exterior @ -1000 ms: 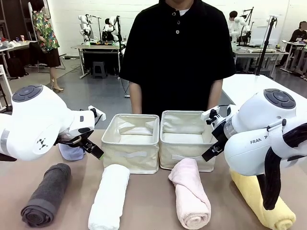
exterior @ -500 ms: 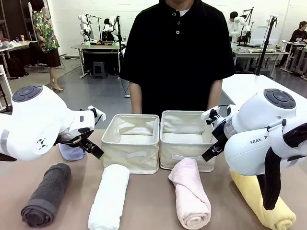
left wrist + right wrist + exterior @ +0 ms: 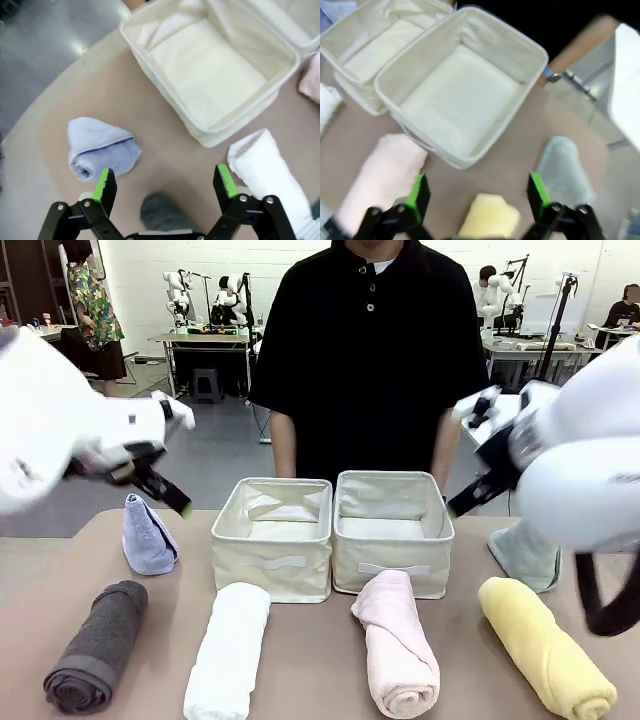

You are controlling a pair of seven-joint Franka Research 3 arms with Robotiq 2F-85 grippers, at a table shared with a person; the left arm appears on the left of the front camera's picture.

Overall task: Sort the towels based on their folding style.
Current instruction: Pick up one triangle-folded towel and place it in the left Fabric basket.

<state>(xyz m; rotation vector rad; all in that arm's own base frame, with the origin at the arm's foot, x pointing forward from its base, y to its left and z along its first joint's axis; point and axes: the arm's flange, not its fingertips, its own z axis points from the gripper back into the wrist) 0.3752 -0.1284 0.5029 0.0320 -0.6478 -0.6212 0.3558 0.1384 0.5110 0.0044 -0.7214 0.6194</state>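
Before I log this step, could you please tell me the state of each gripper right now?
Left gripper: open, holding nothing.
Right gripper: open, holding nothing.

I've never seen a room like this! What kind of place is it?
Probably a robot lab. A left arm and a right arm hang over a table with towels and baskets set out; more work tables stand behind.

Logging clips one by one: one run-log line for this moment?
phase: sorting not started | left gripper: open, empty | right gripper: open, empty | left basket, right basket: empty | towels: six on table
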